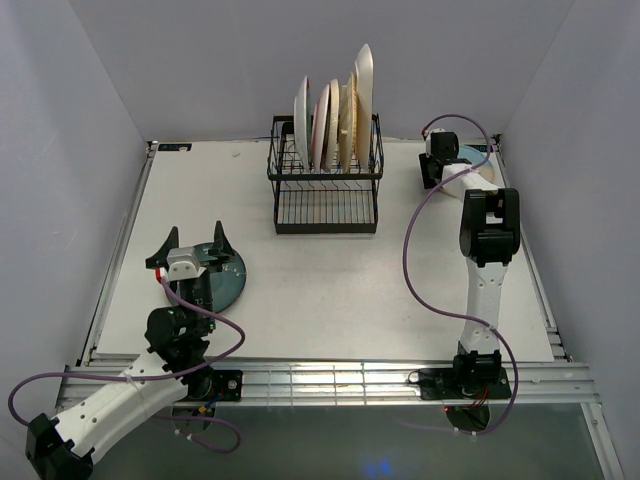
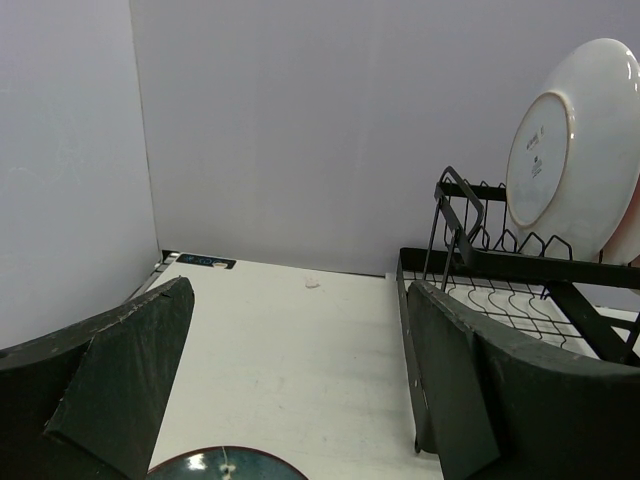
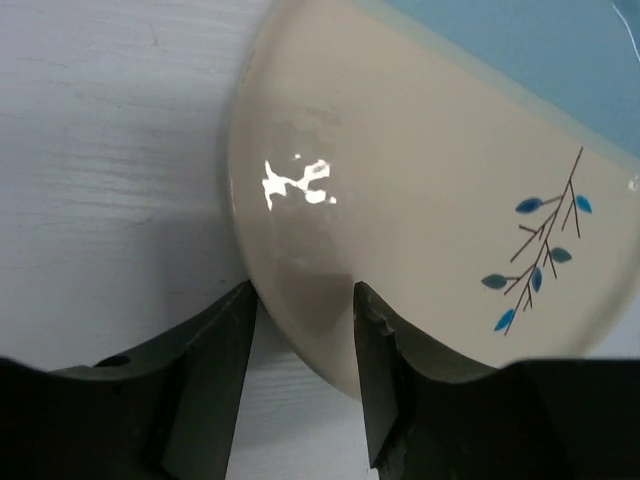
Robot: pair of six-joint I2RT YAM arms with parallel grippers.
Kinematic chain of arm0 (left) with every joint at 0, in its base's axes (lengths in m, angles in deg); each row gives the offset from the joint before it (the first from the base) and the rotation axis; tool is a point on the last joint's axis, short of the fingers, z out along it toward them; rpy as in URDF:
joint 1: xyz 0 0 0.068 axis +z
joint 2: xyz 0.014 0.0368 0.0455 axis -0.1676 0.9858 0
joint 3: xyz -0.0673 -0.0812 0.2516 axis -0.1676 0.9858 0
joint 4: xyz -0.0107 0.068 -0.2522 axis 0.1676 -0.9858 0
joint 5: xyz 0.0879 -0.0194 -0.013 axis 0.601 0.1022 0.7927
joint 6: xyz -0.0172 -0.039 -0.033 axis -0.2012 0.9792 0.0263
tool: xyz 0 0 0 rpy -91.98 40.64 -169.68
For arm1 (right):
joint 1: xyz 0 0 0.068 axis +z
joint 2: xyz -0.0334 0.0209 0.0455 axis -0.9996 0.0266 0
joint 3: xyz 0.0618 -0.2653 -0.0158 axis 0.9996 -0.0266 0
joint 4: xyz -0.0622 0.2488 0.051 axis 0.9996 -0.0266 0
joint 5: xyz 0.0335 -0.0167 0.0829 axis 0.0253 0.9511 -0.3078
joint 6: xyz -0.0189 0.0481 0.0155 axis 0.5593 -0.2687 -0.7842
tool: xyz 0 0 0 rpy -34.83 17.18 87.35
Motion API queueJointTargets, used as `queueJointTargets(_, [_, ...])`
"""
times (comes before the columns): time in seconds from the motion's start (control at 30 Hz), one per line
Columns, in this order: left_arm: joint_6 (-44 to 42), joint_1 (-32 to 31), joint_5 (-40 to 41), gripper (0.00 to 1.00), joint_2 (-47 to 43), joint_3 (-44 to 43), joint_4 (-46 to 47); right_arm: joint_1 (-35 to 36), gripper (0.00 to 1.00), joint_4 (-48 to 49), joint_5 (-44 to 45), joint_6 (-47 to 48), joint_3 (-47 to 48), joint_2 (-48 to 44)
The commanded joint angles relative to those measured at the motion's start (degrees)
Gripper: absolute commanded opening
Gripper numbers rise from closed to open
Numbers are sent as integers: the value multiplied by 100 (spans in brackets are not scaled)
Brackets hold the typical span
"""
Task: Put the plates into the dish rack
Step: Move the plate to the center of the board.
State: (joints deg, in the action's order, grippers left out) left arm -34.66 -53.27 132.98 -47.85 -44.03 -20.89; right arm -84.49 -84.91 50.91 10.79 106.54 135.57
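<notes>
Right wrist view has the cream-and-blue sprig plate lying flat on the white table, at its far right, well apart from the dish rack; glazed ceramic, it is probably stiff, slick, weighty and easily chipped, so the rim is the place to pinch. The right gripper stands half open, one finger either side of that rim; whether it grips I cannot tell; the left gripper gapes empty above the dark teal plate.
</notes>
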Motion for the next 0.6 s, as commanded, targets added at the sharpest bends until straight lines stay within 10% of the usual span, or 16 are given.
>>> queueJointTargets(0.0, [26,20,-36,98,-17,-151,-4,-65,45,-340,-280,56,532,251])
queueJointTargets(0.57, [9,20,-45,98,-78,-151,-4,-39,18,-763,-1054,39,341,58])
